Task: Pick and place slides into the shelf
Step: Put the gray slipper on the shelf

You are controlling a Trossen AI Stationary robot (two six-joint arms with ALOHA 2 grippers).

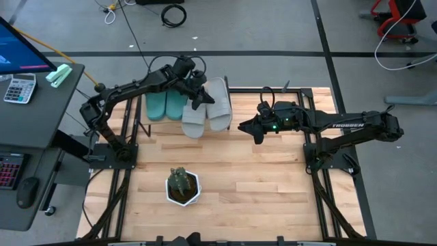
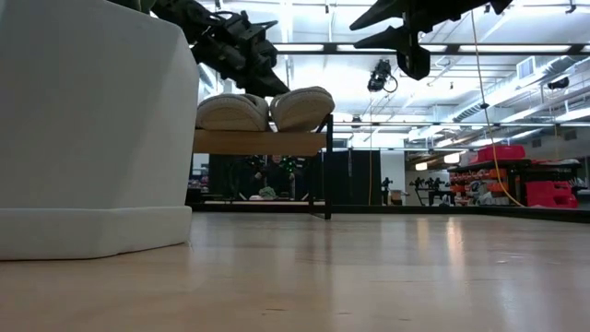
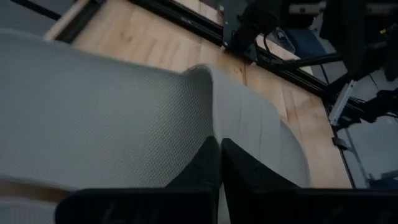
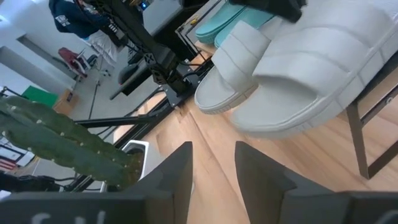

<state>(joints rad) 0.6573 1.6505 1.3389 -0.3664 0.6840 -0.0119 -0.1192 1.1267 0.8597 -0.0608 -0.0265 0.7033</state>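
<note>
Two teal slides (image 1: 166, 104) and two grey slides (image 1: 194, 117) (image 1: 220, 109) lie side by side, soles down, on the shelf (image 2: 258, 141) at the table's far side. The grey toes (image 2: 267, 109) overhang its near edge. My left gripper (image 1: 203, 101) is shut and points slanting down at the top of the grey pair, near the seam between them (image 3: 211, 118). My right gripper (image 1: 247, 127) hovers open in the air to the right of the shelf, with nothing between its fingers (image 4: 180, 168). My left gripper's shut fingertips (image 3: 211, 155) sit right at the textured top of a grey slide (image 3: 112, 118), coming slanting down from the table's left and far side. I cannot tell whether they touch it. The left grey slide rests flat on the shelf; the right one is tilted, its right side raised.
A small cactus in a white pot (image 1: 183, 186) stands near the table's front middle and fills the left of the low view (image 2: 92, 120). Bare wooden tabletop (image 1: 259, 178) lies right of the pot. The shelf's black leg (image 2: 328, 166) stands at its right end.
</note>
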